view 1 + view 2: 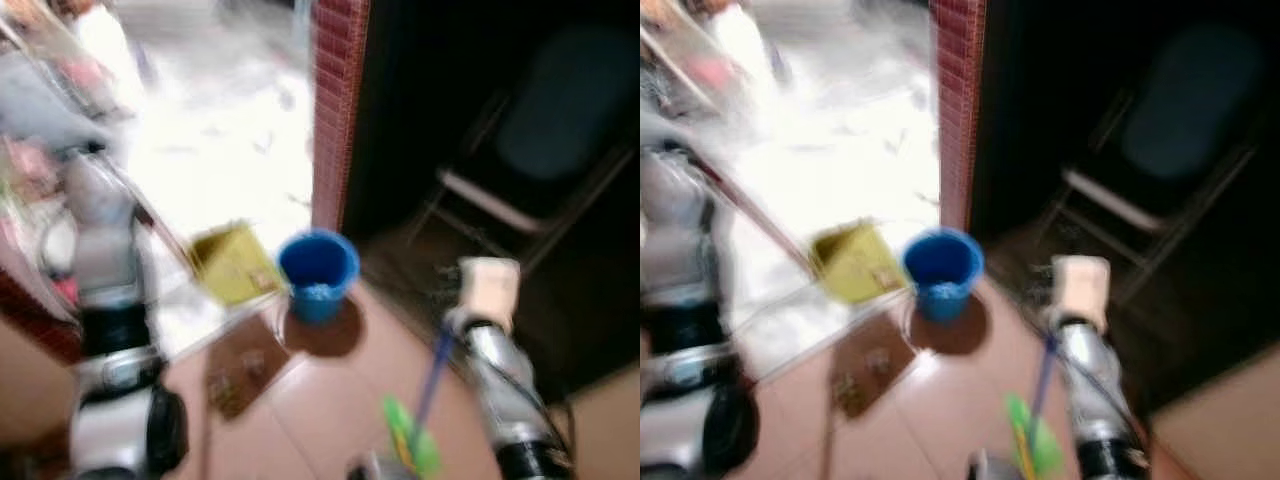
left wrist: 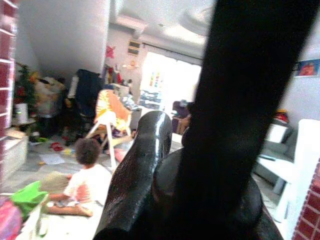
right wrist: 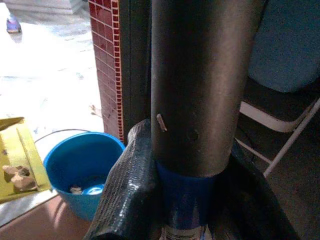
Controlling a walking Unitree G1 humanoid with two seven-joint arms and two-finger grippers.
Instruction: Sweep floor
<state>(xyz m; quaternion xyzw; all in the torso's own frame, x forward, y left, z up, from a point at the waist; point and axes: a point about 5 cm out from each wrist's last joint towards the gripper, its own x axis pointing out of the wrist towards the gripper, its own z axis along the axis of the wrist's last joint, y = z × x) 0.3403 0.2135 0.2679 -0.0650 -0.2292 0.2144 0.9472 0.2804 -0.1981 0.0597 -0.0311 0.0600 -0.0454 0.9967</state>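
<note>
My left gripper (image 2: 175, 170) is shut on a dark pole, the long handle (image 1: 150, 215) of the yellow dustpan (image 1: 232, 262). The dustpan hangs tilted beside a blue bucket (image 1: 317, 272), with bits of debris lying in the pan (image 3: 15, 175). My right gripper (image 3: 195, 190) is shut on the broom handle (image 1: 435, 375), blue low down and dark higher up. The broom's green head (image 1: 410, 440) is near the bottom edge. Small scraps (image 1: 235, 380) lie on a dark patch of the tiled floor in front of the bucket. Both eye views are blurred.
A red brick pillar (image 1: 335, 110) rises behind the bucket. A folding chair (image 1: 540, 150) stands in the dark space to its right. In the left wrist view a child (image 2: 85, 185) sits on the floor of a cluttered room with a high chair (image 2: 112, 117).
</note>
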